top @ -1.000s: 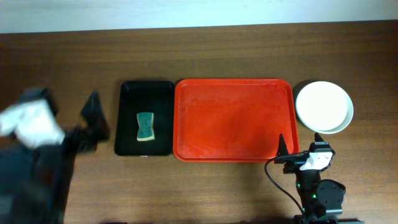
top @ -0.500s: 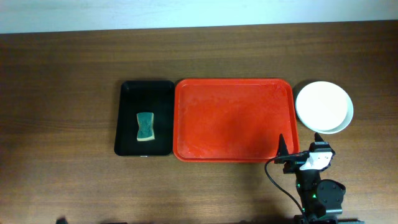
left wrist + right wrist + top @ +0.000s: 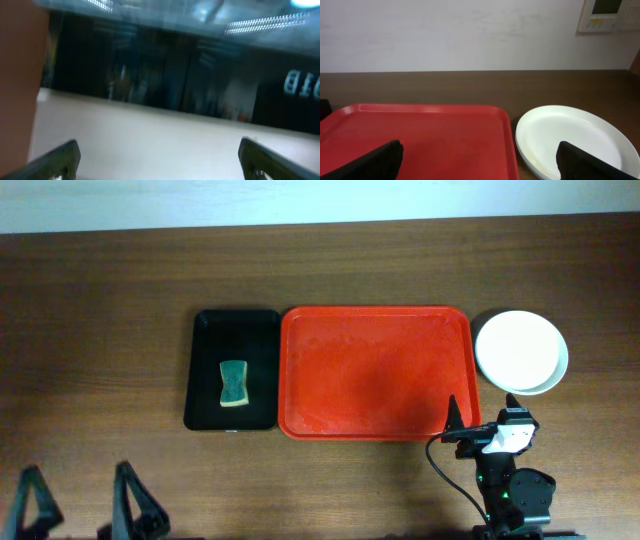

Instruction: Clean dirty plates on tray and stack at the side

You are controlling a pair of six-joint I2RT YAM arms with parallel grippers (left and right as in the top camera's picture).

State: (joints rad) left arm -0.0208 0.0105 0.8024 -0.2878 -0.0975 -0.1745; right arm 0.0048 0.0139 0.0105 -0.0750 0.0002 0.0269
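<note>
L arm's black two-finger gripper [image 3: 80, 505] sits at bottom-left edge of overhead view. Only its two dark fingers [image 3: 128, 495] show, spread wide apart; rest of arm out of frame. L wrist view [image 3: 165, 162]: fingertips at both lower corners, jaws wide, pic blurred.

R arm's black two-finger gripper [image 3: 483, 415] is at bottom right, w/ white wrist block [image 3: 512, 436] behind it, dark arm base [image 3: 515, 495] below and black cable [image 3: 450, 475] looping on one side. R wrist view [image 3: 482, 162]: tips at lower corners, jaws wide apart.

table [image 3: 100, 300]: dark brown wood | wall [image 3: 445, 35]: plain white | wall panel [image 3: 607, 15]: top right
</note>
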